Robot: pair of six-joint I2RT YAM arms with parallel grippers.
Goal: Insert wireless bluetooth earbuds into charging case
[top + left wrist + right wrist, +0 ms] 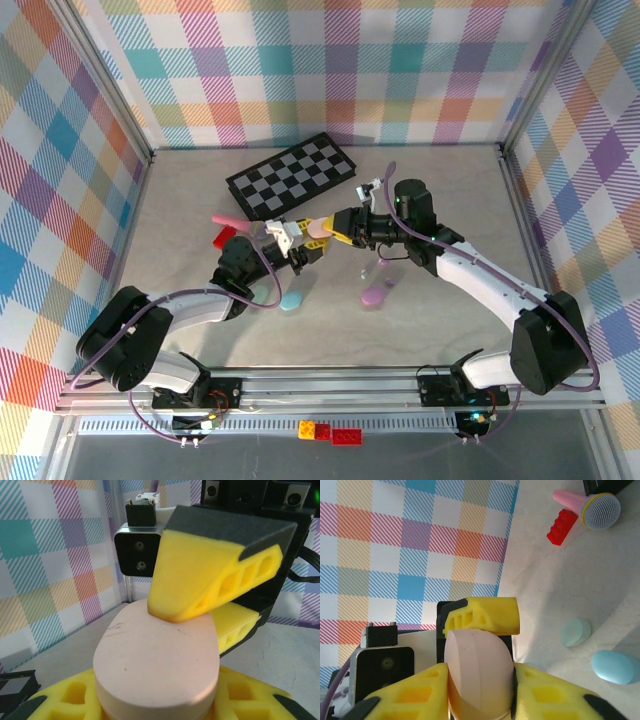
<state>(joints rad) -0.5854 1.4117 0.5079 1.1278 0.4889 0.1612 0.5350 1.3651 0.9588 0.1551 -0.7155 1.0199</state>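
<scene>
Pink charging case (155, 660) spans lengthwise between left gripper (157, 702) and right gripper (480, 677), each clamped on one end.

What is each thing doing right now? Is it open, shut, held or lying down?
pink case: shut, held up between both grippers.
left gripper: shut on the pink case.
right gripper: shut on the pink case.
blue case: lying loose on the table.
purple case: lying loose on the table.
toy microphone: lying on its side.
</scene>
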